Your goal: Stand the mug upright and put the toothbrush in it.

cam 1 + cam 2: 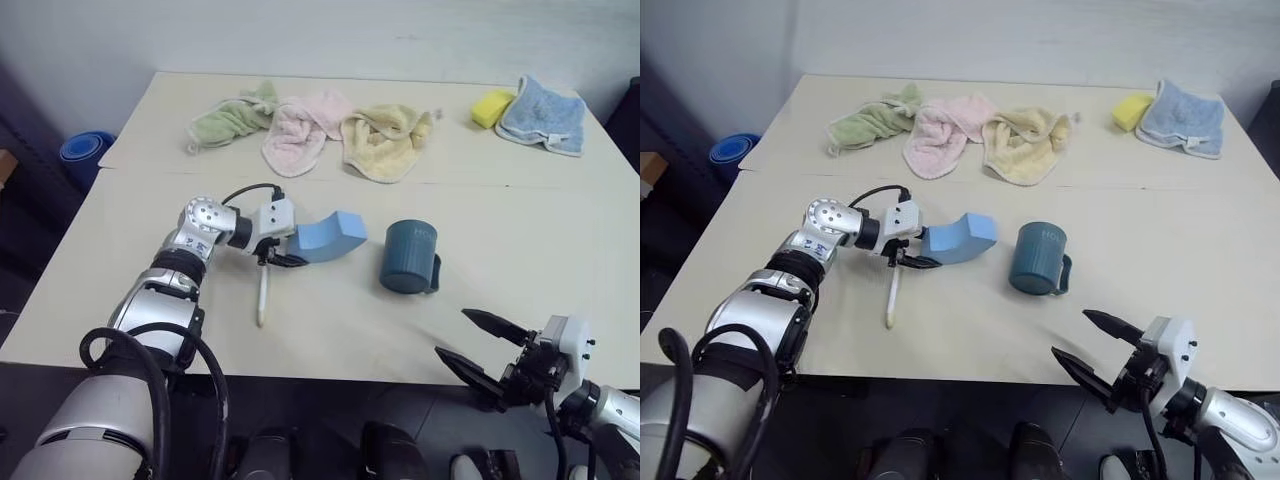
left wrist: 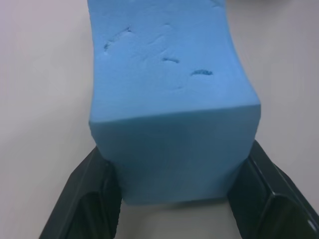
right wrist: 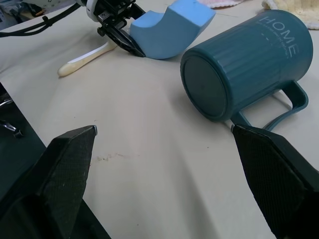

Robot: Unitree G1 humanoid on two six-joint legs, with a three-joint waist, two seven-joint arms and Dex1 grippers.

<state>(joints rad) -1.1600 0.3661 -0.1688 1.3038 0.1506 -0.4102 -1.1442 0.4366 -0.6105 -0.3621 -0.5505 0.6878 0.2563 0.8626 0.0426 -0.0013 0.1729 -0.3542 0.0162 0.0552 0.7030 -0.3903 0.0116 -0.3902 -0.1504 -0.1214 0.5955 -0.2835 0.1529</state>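
The left arm is reaching forward across the table, its gripper (image 1: 287, 250) angling down with both fingers (image 2: 89, 199) flanking the sponge. The right gripper (image 1: 483, 345) is hovering low, jaws spread wide.

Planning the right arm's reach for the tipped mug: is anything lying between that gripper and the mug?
Nothing visible. Bare table lies between the open right gripper and the mug, which lies on its side. The blue sponge and toothbrush lie beyond, by the left gripper.
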